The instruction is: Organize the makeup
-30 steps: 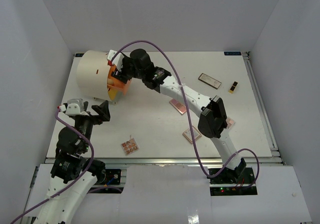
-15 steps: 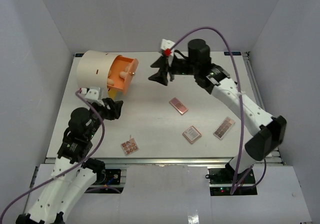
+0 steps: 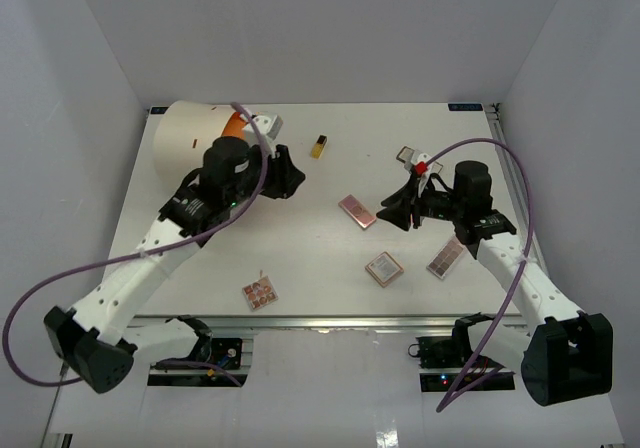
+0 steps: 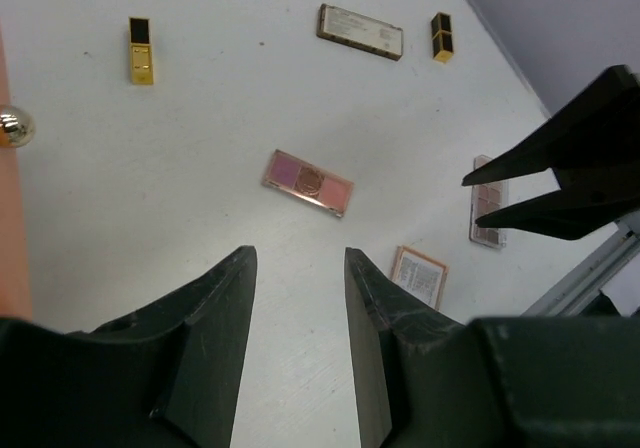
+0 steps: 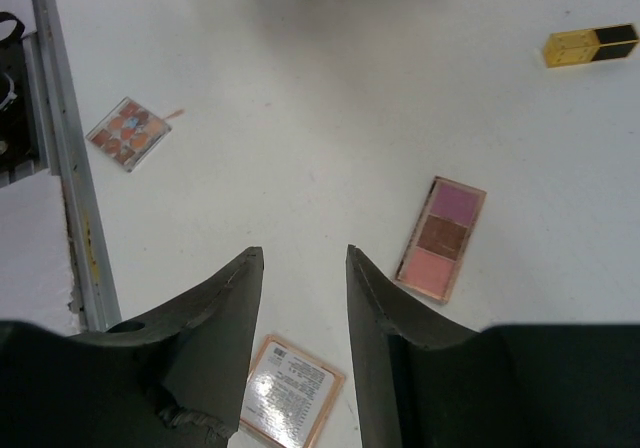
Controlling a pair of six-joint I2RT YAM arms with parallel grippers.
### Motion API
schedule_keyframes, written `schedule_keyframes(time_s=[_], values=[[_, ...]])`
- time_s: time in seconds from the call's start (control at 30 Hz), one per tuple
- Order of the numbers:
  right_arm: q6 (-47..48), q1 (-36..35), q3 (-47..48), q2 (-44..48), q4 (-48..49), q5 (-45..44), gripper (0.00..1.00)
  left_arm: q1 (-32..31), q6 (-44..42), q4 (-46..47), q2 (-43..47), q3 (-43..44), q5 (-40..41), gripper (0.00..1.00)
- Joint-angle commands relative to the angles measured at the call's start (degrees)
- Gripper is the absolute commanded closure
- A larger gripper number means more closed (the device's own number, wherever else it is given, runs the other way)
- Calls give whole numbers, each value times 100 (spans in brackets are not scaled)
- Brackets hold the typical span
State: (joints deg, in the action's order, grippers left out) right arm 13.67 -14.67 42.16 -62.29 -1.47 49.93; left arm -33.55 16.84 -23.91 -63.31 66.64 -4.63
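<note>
The small yellow bottle with a black cap (image 3: 319,147) lies on the white table (image 3: 300,243) in the far middle. Its long axis runs from near to far, with the cap end towards the back wall. The flat pink rectangular palette (image 3: 356,211) lies near the centre, its long axis diagonal from far-left to near-right. In front of it are a square palette with a copper rim (image 3: 383,268) and a long brown palette (image 3: 446,256), which is diagonal the other way. A small many-coloured palette (image 3: 259,291) lies apart at the near left.

All four palettes lie as they did half a second ago. The bottle is now uncovered where the right gripper (image 5: 300,258) hovered then. This gripper has drawn back to the right, fingers apart and holding nothing. The left gripper (image 4: 297,258), also spread and empty, has reached forward in front of the big cream cylinder (image 3: 185,143) and hides most of its orange face.
</note>
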Motion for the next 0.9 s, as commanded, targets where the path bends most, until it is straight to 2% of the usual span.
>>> schedule_keyframes(time_s=[0.0,0.23,0.37,0.5,0.8,0.87], values=[[-272,348,100,169,602,273,55,-405,-86,-771,-1347,1011,1352,48],[-254,508,54,184,614,223,54,-433,-905,-1260,-2742,2111,2496,47],[-214,547,48,182,586,186,54,-387,-1348,-1319,-3145,2325,3055,41],[-198,570,55,200,586,184,54,-185,-1541,-1326,-3381,2345,3247,37],[-169,649,40,189,577,175,53,349,-1491,-1205,-3421,2169,3682,8],[-163,650,39,175,577,168,53,445,-1498,-1186,-3385,2199,3666,4]])
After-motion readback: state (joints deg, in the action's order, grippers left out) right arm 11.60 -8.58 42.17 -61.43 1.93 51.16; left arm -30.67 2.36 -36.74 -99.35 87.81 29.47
